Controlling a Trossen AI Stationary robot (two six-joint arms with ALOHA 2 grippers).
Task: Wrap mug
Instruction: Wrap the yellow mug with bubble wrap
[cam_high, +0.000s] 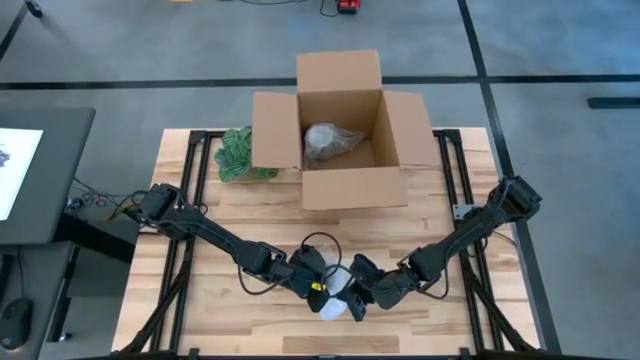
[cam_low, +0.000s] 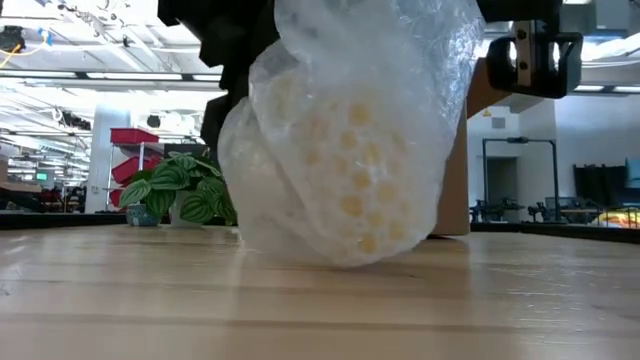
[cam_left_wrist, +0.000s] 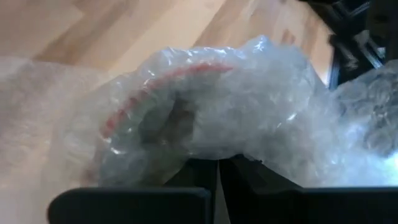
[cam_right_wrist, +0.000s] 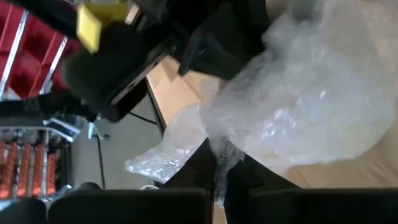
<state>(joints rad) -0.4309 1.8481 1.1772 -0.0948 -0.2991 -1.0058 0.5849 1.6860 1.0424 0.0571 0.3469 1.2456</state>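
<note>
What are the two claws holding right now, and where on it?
Both pinch the bubble wrap around the mug: left claw shut on a fold near the rim, right claw shut on a loose edge.

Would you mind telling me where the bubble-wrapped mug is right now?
In the high view the bubble-wrapped mug sits near the table's front edge, between the left gripper and right gripper, well in front of the open cardboard box.

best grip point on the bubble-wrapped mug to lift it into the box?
Judging by the low view, take the wrapped mug low across its rounded body, from above. It sits on the table, bulging in the middle; the loose wrap on top would likely slip. Left hand and right hand already flank it.
</note>
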